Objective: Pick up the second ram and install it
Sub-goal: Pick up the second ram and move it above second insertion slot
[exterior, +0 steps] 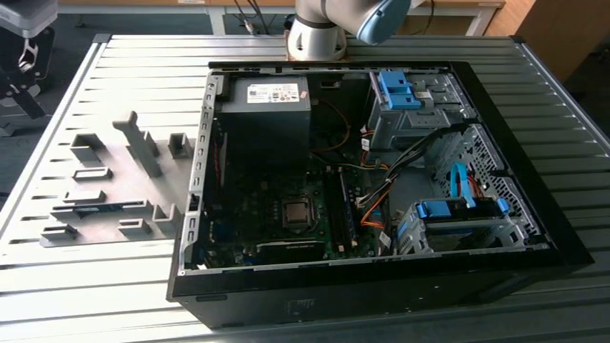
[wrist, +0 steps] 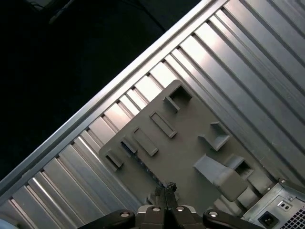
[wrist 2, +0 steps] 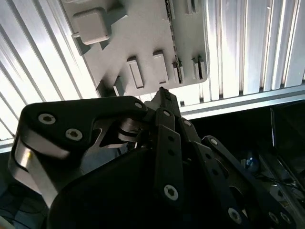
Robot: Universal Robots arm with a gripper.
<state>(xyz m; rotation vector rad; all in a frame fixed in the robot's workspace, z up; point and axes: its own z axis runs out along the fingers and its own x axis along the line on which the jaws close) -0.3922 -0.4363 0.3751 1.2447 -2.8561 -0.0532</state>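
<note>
From my station I see the gripper [wrist: 165,187] in both wrist views with its two fingertips [wrist 2: 162,93] pressed together, tip against tip, so the hand is pinched on itself and touches none of the parts below. It hangs well above the grey fixture plate [wrist: 190,143], which lies flat on the slatted metal table [exterior: 114,286]. The second ram [exterior: 100,208] sits in that plate: in the exterior view it is a thin blue-green strip lying lengthwise between low grey blocks, near the plate's edge closest to the camera, on the exterior view's left of the open computer case [exterior: 533,236]. In the first wrist view I pick out the same strip [wrist: 129,147] along one edge of the plate, running toward the fingertips, which appear over that edge of the plate. The case lies on its side with its panel off and the motherboard [exterior: 286,214] exposed. The arm's base [exterior: 319,32] stands on the far side of the case.
</note>
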